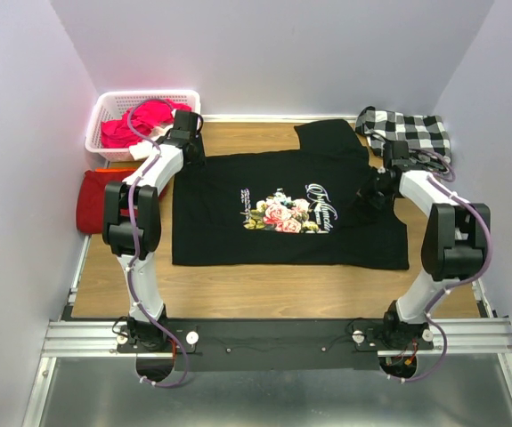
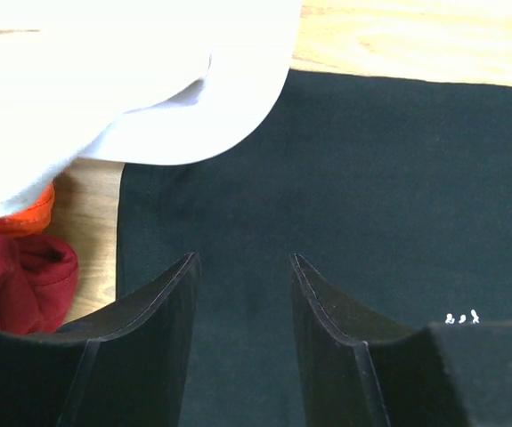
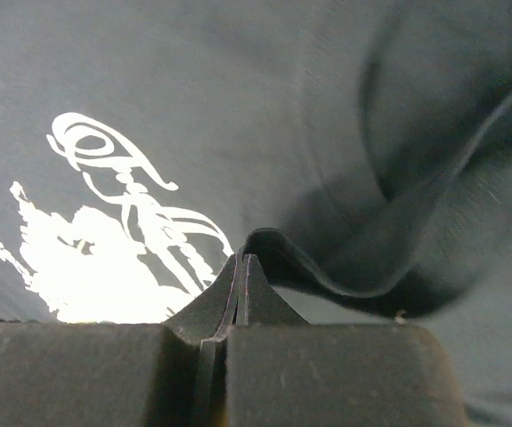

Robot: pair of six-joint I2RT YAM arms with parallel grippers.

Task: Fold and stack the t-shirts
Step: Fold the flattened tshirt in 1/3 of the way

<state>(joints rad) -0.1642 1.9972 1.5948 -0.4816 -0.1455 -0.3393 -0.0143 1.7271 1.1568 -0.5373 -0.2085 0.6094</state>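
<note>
The black t-shirt [image 1: 220,222] lies spread flat on the wooden table, its rose print [image 1: 287,213] in the middle. My left gripper [image 1: 190,147] hovers open over the shirt's upper-left corner; in the left wrist view only flat black cloth [image 2: 371,178] shows between its jaws [image 2: 242,258]. My right gripper [image 1: 369,194] is at the shirt's right side. In the right wrist view it [image 3: 245,255] is shut on a raised fold of the black cloth [image 3: 345,276], beside the white script [image 3: 122,231]. The dark-red t-shirt [image 1: 91,200] lies bunched at the table's left edge [image 2: 15,285].
A white basket [image 1: 149,93] holding pink cloth stands at the back left, right behind my left gripper; it is a blurred white shape [image 2: 104,71] in the left wrist view. A black-and-white checked cloth [image 1: 407,133] lies at the back right. Walls close in on both sides.
</note>
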